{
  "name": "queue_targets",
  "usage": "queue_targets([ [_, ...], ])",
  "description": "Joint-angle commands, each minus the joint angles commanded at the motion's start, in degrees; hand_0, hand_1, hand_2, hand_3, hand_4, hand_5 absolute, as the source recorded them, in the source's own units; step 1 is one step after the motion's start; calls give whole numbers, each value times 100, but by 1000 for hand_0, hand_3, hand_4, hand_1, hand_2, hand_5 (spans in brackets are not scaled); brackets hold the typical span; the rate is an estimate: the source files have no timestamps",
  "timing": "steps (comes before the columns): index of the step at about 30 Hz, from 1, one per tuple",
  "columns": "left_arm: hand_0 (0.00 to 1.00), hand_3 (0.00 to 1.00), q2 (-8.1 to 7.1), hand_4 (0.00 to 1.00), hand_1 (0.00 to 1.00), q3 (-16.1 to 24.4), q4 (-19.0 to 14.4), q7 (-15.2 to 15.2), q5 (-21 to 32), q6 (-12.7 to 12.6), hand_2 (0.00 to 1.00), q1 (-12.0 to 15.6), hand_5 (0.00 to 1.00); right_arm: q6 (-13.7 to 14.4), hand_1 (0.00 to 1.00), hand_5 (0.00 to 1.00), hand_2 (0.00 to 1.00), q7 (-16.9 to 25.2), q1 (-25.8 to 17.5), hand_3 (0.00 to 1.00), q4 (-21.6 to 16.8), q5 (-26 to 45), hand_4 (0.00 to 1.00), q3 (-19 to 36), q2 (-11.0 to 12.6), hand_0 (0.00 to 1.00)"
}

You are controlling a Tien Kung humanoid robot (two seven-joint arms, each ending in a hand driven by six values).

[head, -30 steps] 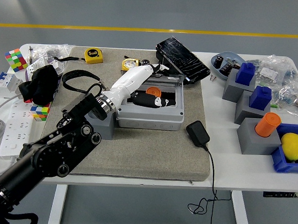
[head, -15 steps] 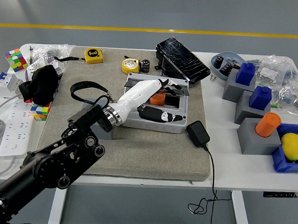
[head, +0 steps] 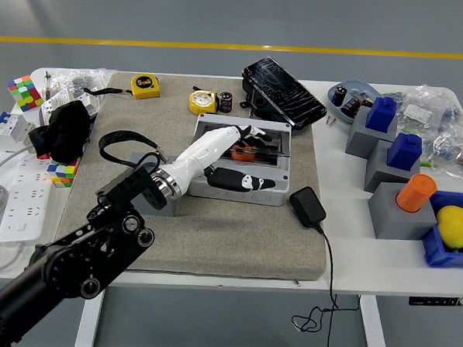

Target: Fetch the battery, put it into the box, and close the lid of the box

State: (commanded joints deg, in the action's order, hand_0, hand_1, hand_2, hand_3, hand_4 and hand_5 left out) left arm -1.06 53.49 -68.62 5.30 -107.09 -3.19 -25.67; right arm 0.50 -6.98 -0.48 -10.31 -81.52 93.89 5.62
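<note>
The table holds two yellow tape measures [head: 146,84] [head: 202,102], two colour cubes [head: 22,92] [head: 63,173], four grey blocks [head: 361,135] [head: 382,167] [head: 398,215], two blue blocks [head: 381,114] [head: 404,150], one grey box [head: 238,192], one orange cylinder [head: 414,192], one lemon [head: 455,226], one black charger [head: 307,207], one white power strip [head: 20,205] and one robot hand [head: 237,135].

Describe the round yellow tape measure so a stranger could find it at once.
Start at the grey felt mat covering the middle of the white table. Along its far edge, just behind the open grey plastic box, lies the round yellow tape measure beside a small black cylinder. Its round white dial face distinguishes it from the squarer yellow tape measure further left.
</note>
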Motion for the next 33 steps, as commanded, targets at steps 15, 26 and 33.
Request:
queue_targets([
  [15,612,732,36,998,702,1141,-741,315,165,-201,709,571,515,5,641,493,666,-6,12,568,0,-17,990,45,0,632],
  [26,627,723,106,998,704,2664,-894,576,766,-297,708,1372,515,2,641,493,666,-42,58,567,0,-82,990,153,50,632],
  [33,627,722,21,998,704,3336,-954,615,792,-313,708,1672,517,-1,641,494,666,-87,91,567,0,-133,990,256,80,634],
])
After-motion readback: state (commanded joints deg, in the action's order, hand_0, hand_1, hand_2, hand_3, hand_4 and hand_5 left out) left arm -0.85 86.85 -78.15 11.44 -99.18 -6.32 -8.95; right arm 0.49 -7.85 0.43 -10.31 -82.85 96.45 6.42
